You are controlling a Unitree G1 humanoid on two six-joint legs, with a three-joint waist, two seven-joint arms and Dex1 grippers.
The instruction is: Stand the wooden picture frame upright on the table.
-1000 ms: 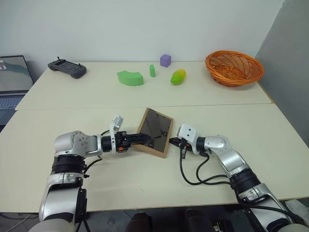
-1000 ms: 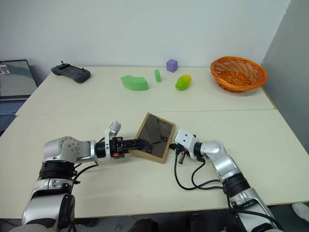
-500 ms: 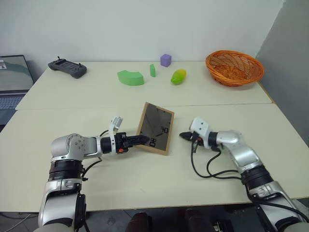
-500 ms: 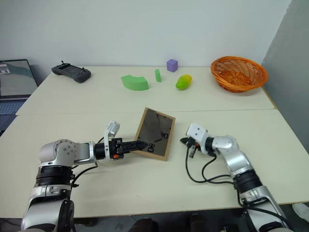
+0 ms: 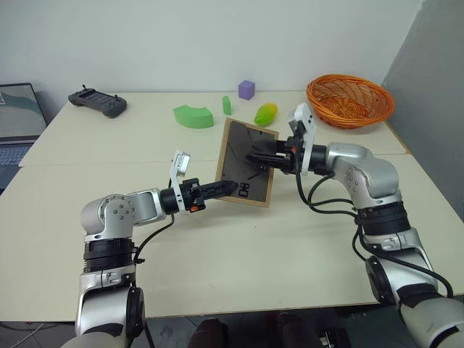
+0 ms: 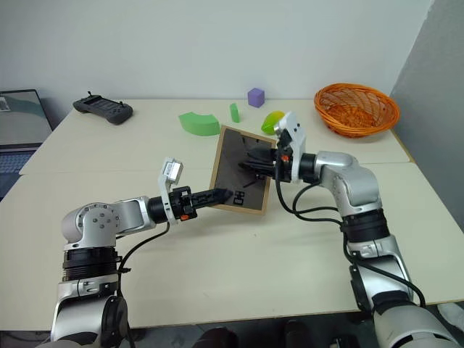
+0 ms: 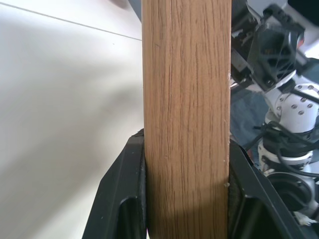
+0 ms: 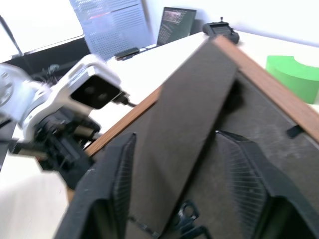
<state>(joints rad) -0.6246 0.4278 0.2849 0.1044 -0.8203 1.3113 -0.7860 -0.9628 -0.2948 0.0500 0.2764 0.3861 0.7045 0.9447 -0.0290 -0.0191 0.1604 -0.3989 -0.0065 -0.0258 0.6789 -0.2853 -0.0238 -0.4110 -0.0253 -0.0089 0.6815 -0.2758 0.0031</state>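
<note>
The left gripper [image 5: 223, 188] pinches the frame [image 5: 247, 161] by its left edge, near the lower corner (tilted above the table [image 5: 217, 246]). Behind it, the right gripper [image 8: 174, 169] straddles the stand, jaws spread. Tugging the stand could twist the frame loose.

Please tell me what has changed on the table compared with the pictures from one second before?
The small light-wood picture frame, clamped at its left edge near the lower corner by the left pincer, was lifted higher, still clearly tilted. The right pincer left the frame's right edge, rose, and now sits open around the stand on its dark back. The other things on the table stayed put.
</note>
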